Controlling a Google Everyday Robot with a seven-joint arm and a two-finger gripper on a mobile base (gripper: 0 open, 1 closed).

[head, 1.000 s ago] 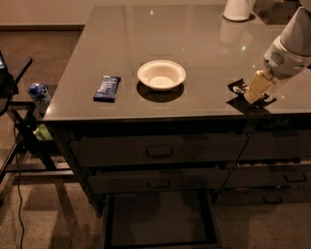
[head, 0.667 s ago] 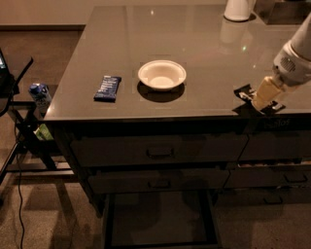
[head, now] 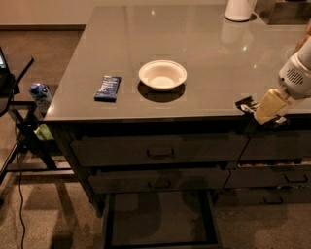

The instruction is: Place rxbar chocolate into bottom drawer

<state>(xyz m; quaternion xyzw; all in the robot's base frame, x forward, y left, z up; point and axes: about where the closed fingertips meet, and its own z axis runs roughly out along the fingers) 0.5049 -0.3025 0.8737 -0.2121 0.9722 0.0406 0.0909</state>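
1. rxbar chocolate (head: 245, 104): black-wrapped bar at the front right edge of the counter (head: 204, 44). Both ends show, poking out to the left and right of the pincer. It sits right at the counter's lip, well above the open drawer and off to its right.
2. pincer (head: 265, 115): cream-coloured fingers on a white arm reaching in from the right, tipped down toward the counter's front edge. It is closed, pinching the rxbar chocolate (the far finger is mostly hidden behind the near one).
3. bottom drawer (head: 160, 216): lowest of the left-hand stack and pulled out toward the room. Its flat dark floor is bare as far as I can see from here.
4. top drawer (head: 116, 151) and middle drawer (head: 121, 181): both pushed in, each with a small dark handle at its centre.
5. white bowl (head: 162, 74): upright near the middle of the counter, well left of the pincer.
6. blue-wrapped bar (head: 108, 88): lying flat near the counter's left front, left of the bowl and apart from it.
7. white vessel (head: 238, 8): at the far back of the counter (only its base is in sight).
8. blue can (head: 40, 95): standing on a low stand beside the counter's left end.
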